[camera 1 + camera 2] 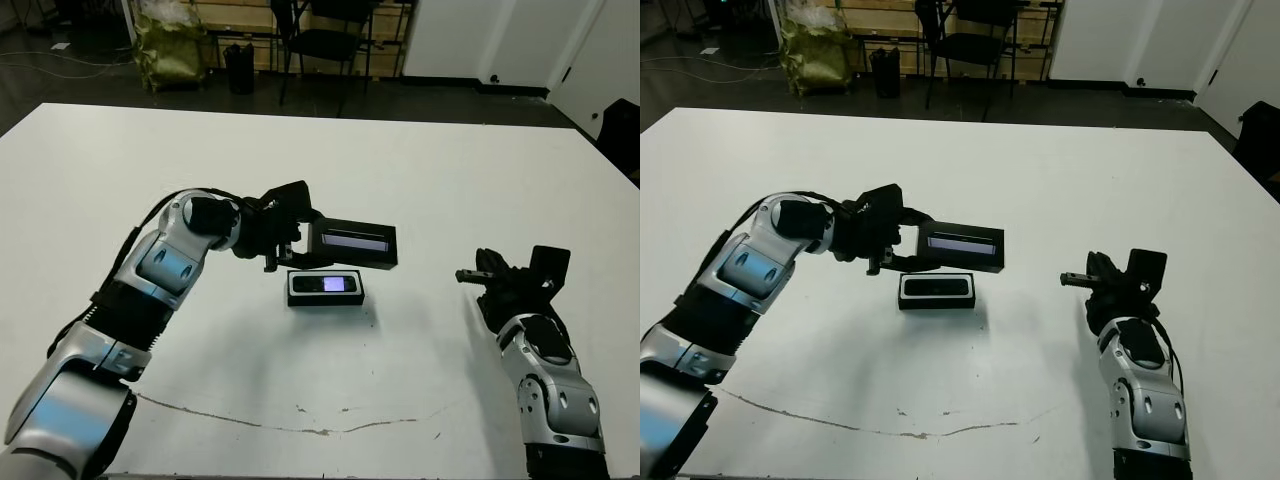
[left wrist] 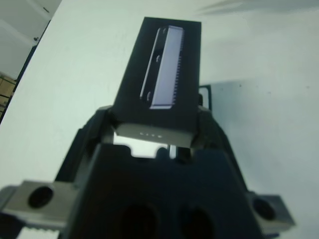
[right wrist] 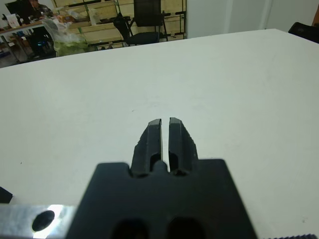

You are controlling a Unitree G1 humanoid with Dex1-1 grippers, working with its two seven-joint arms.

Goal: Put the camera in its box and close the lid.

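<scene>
One pincer clamping lid

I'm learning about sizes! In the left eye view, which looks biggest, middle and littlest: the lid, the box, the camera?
1. The lid, though the left gripper holds it raised, nearer the camera.
2. The box.
3. The camera, lying inside the box.
</scene>
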